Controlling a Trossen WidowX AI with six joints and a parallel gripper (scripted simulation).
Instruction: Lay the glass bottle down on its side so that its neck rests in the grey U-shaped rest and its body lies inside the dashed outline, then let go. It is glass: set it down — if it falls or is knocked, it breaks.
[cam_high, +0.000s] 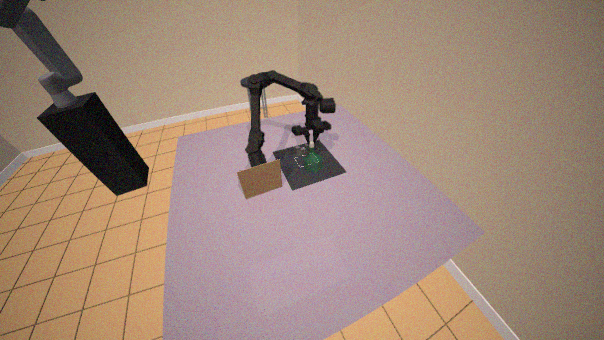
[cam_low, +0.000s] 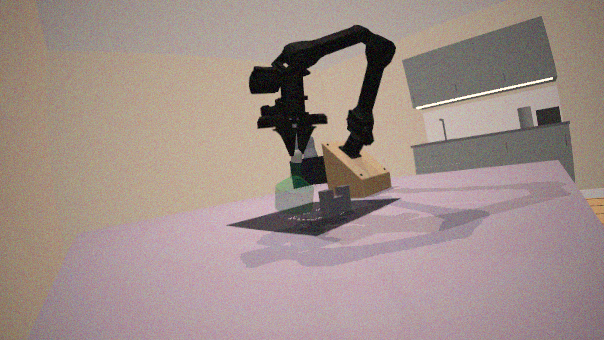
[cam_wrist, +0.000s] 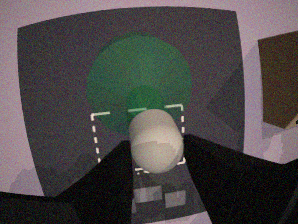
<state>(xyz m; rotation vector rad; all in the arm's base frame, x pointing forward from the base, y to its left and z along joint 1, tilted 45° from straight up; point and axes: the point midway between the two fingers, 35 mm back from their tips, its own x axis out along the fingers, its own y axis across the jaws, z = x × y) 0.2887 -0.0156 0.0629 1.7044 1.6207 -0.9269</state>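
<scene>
One lilac table (cam_high: 280, 240) (cam_low: 300, 290) (cam_wrist: 10, 125) extends well beyond every edge of the dark mat (cam_high: 295, 182) (cam_low: 260, 225) (cam_wrist: 215, 45). One wooden block (cam_high: 261, 181) (cam_low: 345, 175) (cam_wrist: 280, 80) stands near the mat. One green glass bottle (cam_high: 313, 161) (cam_low: 294, 196) (cam_wrist: 125, 70) is upright above the mat; contact is unclear. The end effector (cam_high: 311, 143) (cam_low: 298, 153) (cam_wrist: 157, 145) is closed on its pale-topped neck. One dashed outline (cam_high: 302, 167) (cam_low: 306, 219) (cam_wrist: 96, 137) marks the mat, one grey U-shaped rest (cam_low: 327, 204) (cam_wrist: 147, 194) beside it. No lettering is legible.

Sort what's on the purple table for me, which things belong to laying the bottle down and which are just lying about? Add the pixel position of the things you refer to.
For the job:
- green glass bottle (cam_high: 313, 161) (cam_low: 294, 196) (cam_wrist: 140, 65)
- grey U-shaped rest (cam_low: 334, 201)
- dashed outline (cam_high: 295, 161) (cam_low: 306, 219) (cam_wrist: 95, 139)
- hand (cam_high: 312, 142) (cam_low: 298, 154) (cam_wrist: 157, 145), gripping the bottle's top

Apparently not:
- tan wedge-shaped block (cam_high: 260, 180) (cam_low: 356, 175) (cam_wrist: 280, 82), seemingly the arm's mount
</scene>
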